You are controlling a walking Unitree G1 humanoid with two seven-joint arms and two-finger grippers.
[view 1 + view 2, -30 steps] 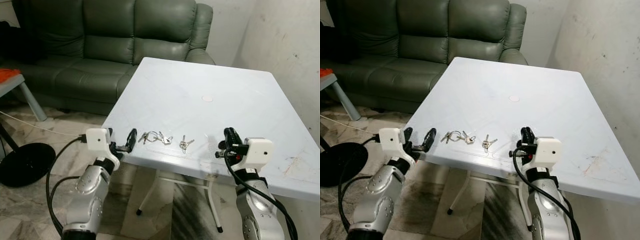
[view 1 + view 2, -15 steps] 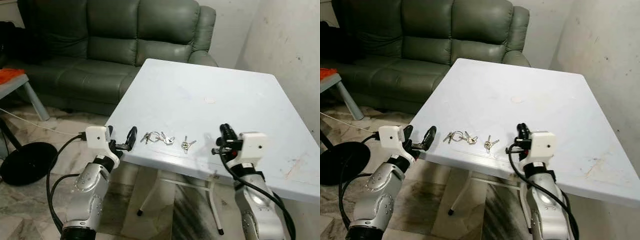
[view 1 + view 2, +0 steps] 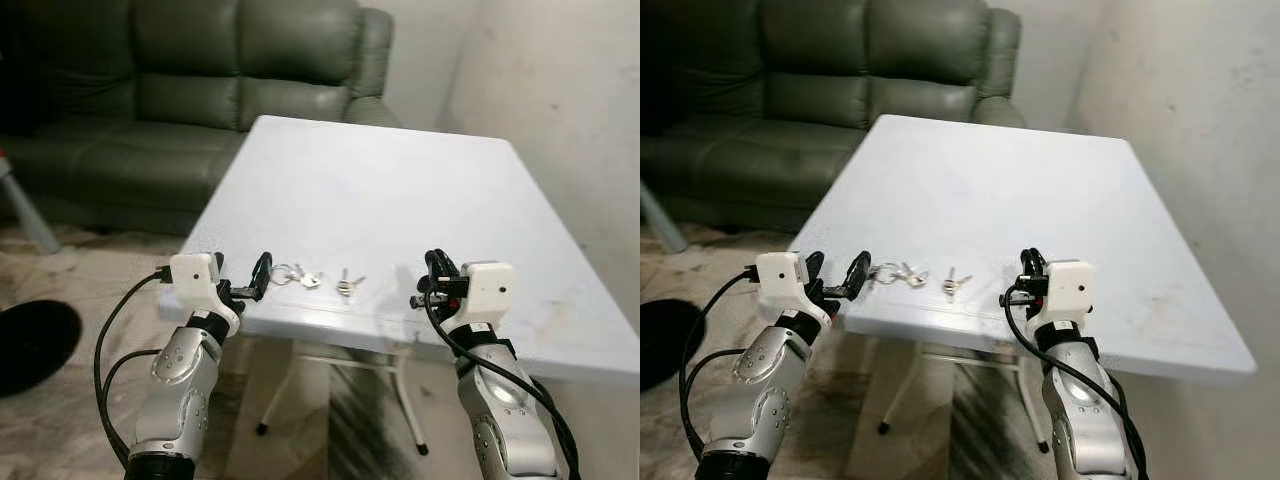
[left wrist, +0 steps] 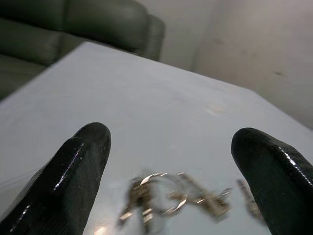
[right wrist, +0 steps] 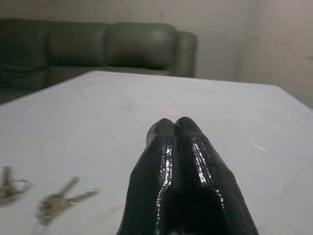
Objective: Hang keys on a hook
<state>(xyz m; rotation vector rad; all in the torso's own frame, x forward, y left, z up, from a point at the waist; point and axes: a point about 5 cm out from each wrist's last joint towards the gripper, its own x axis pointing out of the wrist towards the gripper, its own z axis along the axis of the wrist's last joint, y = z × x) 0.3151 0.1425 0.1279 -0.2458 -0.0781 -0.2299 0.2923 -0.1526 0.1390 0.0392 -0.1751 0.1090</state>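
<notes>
Keys (image 3: pixel 296 277) are lying near the front edge of the white table (image 3: pixel 400 190), a bunch on a ring, with a smaller pair of keys (image 3: pixel 346 284) just beside them toward three o'clock. The left gripper (image 3: pixel 252 284) is hovering at the table's near edge, at about nine o'clock from the bunch, its two black fingers (image 4: pixel 78 166) standing wide apart with the ring lying between and just beyond them in the left wrist view. The right gripper (image 3: pixel 436 275) is waiting over the front edge at about three o'clock from the small pair, its fingers pressed together on nothing. Farther off, at roughly eleven o'clock past the table, a green sofa (image 3: pixel 190 70) is sitting against the wall, and a pale wall (image 3: pixel 560 90) is running along the right side.

To my eye this is a turn to the right, with both grippers held still before me: nothing is gripped yet. The next move is to keep turning right, leaving the ring of keys on the table. I am seeing no hook from here, so the robot will likely have to turn and find one once the bunch is in hand.
</notes>
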